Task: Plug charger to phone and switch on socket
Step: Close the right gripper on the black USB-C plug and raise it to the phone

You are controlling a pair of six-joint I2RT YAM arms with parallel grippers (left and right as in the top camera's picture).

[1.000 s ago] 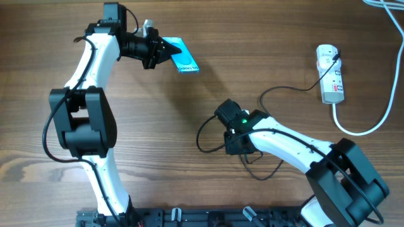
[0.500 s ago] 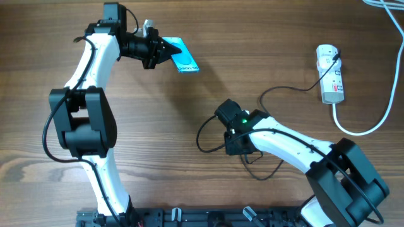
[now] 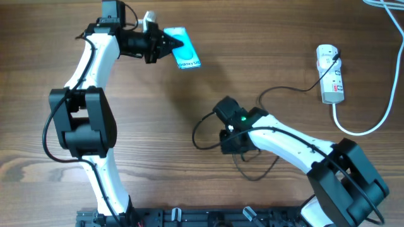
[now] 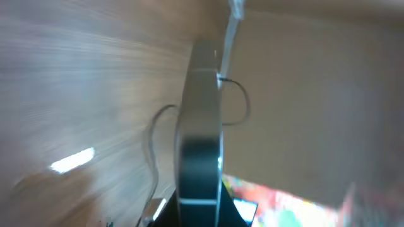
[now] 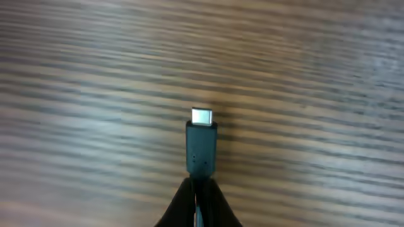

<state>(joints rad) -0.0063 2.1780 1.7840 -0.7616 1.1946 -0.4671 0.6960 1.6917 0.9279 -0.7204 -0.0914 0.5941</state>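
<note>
The phone [image 3: 184, 55] is gripped in the closed left end effector [image 3: 166, 45]. Its cyan screen juts out past the fingertips, away from the arm. In the left wrist view the phone is seen edge-on as a thin dark slab running straight ahead of the end effector, and that picture is blurred.

The charger [image 3: 194, 137] is pinched in the closed right end effector [image 5: 201, 205] just behind its small plug tip [image 5: 202, 146]. The bare metal end pokes out directly ahead of the fingertips, over the wooden table [image 3: 158, 126]. From the overhead view the thin black cable is seen looping out beside this end effector, then trailing back behind it to the socket [image 3: 330, 75] — where its black plug is seated near the rounded end.

The socket lies flat on the table, well apart from the right end effector, on the side away from the phone. A thick white cable [image 3: 379, 120] curves off from the socket's other end — its switch is too small for its position to be told.
</note>
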